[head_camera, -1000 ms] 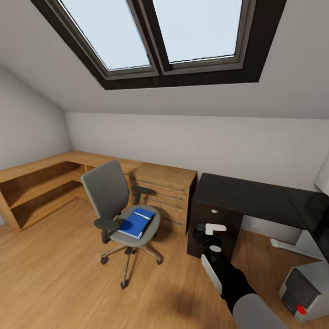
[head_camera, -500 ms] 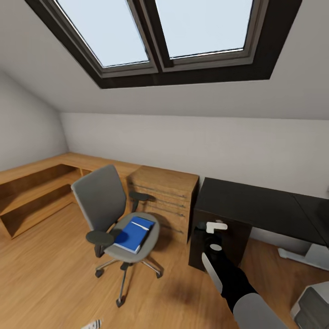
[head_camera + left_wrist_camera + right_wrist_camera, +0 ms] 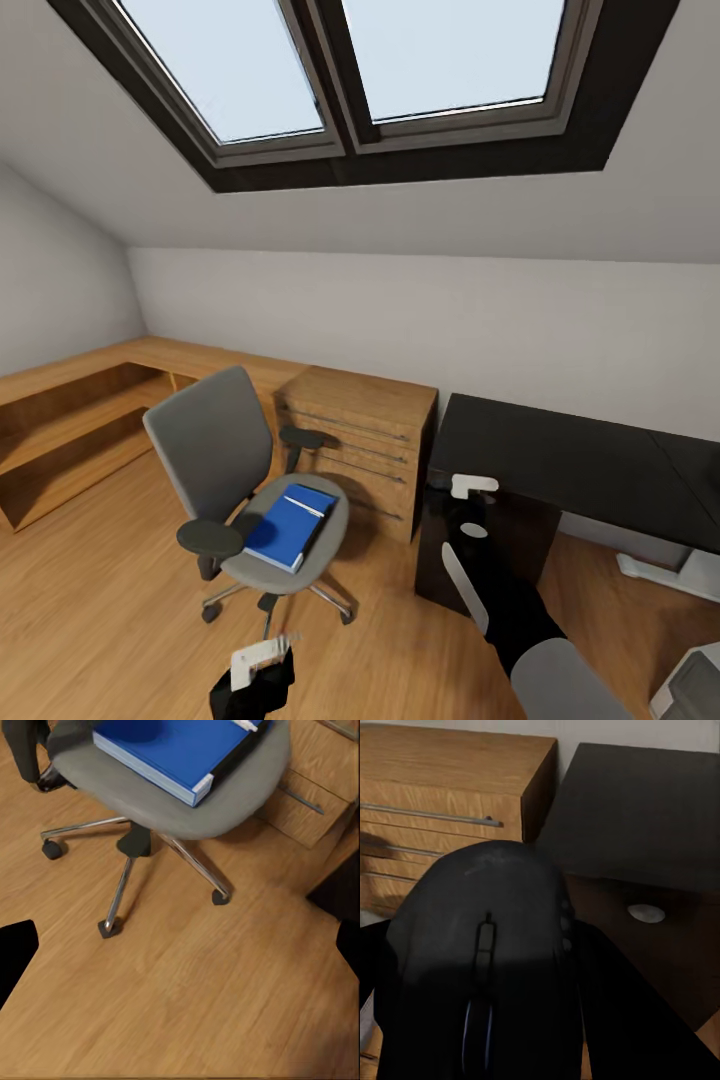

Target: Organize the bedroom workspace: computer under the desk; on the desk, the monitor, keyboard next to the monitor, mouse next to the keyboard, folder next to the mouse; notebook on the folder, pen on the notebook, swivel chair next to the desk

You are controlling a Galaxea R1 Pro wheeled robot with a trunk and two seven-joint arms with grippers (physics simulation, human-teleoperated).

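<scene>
Mouse (image 3: 487, 975) clamped in right gripper (image 3: 470, 500), carried high, presumably for desk (image 3: 560, 450) placement. Left gripper (image 3: 262, 655) low near floor, fingers open. Beyond, blue folder (image 3: 288, 525) flat on swivel chair (image 3: 230, 470) seat, awaiting transfer. Farther, wooden dresser (image 3: 360, 440) beside black desk.

head cam high, wide; left wrist cam faces floor, both share swivel chair (image 3: 250, 480) (image 3: 172, 802).

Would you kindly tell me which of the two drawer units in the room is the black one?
It is the drawer unit under the glossy black desk, beside the right gripper. The dresser next to it is light wood with long bar handles.
</scene>
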